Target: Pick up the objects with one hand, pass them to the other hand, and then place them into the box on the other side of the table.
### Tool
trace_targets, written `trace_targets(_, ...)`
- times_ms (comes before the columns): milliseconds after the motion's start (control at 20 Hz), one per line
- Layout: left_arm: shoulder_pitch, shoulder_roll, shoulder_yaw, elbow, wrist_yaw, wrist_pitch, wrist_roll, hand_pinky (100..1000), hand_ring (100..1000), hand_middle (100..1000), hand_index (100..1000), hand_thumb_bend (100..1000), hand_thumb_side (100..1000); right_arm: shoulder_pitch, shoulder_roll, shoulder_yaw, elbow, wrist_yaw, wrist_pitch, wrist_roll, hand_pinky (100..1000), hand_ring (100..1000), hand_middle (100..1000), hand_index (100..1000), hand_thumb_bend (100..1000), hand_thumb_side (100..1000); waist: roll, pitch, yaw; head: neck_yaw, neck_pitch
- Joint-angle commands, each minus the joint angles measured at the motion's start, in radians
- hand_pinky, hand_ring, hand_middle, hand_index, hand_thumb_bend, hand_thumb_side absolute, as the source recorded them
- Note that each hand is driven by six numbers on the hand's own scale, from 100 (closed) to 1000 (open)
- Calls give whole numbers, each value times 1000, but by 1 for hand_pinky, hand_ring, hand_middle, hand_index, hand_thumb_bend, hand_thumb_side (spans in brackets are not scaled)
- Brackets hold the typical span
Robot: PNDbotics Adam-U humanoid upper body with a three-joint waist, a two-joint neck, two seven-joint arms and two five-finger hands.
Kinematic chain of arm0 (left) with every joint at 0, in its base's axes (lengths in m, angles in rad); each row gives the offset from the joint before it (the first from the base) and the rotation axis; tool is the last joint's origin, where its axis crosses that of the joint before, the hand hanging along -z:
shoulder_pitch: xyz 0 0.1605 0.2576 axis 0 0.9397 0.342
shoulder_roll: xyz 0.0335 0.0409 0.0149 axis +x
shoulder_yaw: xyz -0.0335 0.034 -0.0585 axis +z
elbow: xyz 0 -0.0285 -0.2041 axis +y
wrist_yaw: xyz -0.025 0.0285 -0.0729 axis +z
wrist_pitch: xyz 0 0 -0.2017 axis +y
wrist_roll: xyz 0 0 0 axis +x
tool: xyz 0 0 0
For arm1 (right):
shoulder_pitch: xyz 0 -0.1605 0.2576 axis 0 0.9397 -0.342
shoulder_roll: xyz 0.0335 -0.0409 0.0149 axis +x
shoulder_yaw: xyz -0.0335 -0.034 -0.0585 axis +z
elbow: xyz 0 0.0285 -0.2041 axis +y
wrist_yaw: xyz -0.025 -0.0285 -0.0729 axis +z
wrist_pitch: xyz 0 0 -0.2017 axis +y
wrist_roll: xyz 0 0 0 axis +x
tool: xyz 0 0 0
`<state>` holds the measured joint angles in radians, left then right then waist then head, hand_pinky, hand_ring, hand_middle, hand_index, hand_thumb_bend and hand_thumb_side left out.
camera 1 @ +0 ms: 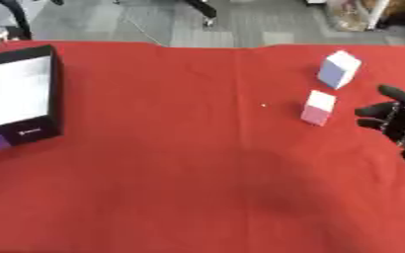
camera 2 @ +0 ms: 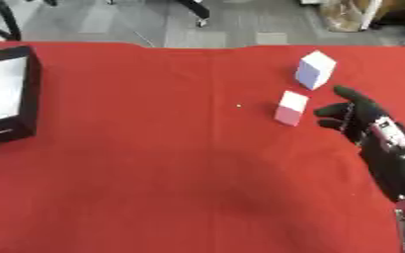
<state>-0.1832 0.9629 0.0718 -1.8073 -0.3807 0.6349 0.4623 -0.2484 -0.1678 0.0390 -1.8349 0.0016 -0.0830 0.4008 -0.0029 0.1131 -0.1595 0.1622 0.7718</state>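
Right eye view gives me the clearest look at my right hand (camera 2: 361, 121), which comes in from the right edge over the red tablecloth (camera 2: 171, 173) with its fingers spread and relaxed, grasping nothing. I take the pink-sided block (camera 2: 290, 108) as my landmark: it stands on the cloth just to the left of the hand's extended thumb and fingers, with a small strip of red showing between them, so I see no contact. Beyond that block, farther from me and slightly to its right, sits the pale lavender block (camera 2: 314, 69), tilted a little on the cloth and clearly apart from the pink-sided one. A tiny white speck (camera 2: 238, 105) lies on the cloth to the left of the pink-sided block. Far across the table to the left of that block I see the box (camera 1: 20, 96), black-walled with a white inside, its near wall carrying a small mark I cannot read. My left hand shows in neither view. Beyond the table's far edge, past both blocks, is grey floor (camera 1: 197, 20).
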Motion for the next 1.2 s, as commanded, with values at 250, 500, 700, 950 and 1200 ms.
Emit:
trace_targets(250, -25, -195, -65, -192, -33, -375, 95, 774, 692, 710, 807, 834, 578, -137, -203, -29, 108, 226, -69, -138, 866, 918, 804, 1000, 100, 843, -16, -11, 25, -167, -2)
trace_targets(500, -41, -415, -186, -193, 7, -490, 124, 760, 648, 660, 762, 811, 584, -319, -345, 23, 343, 303, -139, -177, 886, 951, 831, 1000, 100, 872, -21, -2, 56, -298, -2)
trace_targets(700, -60, -526, -248, -193, 8, -494, 138, 754, 635, 644, 749, 798, 586, -452, -373, 62, 578, 327, -183, -96, 892, 958, 840, 1000, 100, 765, -14, 13, 82, -365, -2)
trace_targets(950, -83, -581, -290, -193, 4, -499, 128, 755, 625, 631, 743, 788, 597, -572, -331, 75, 828, 490, -229, -24, 904, 962, 883, 1000, 100, 840, -8, 33, 114, -428, -2)
trace_targets(1200, -91, -598, -303, -193, -11, -496, 110, 755, 622, 627, 740, 785, 600, -619, -295, 68, 937, 703, -286, -63, 909, 959, 898, 1000, 100, 821, -4, 43, 137, -465, -2)
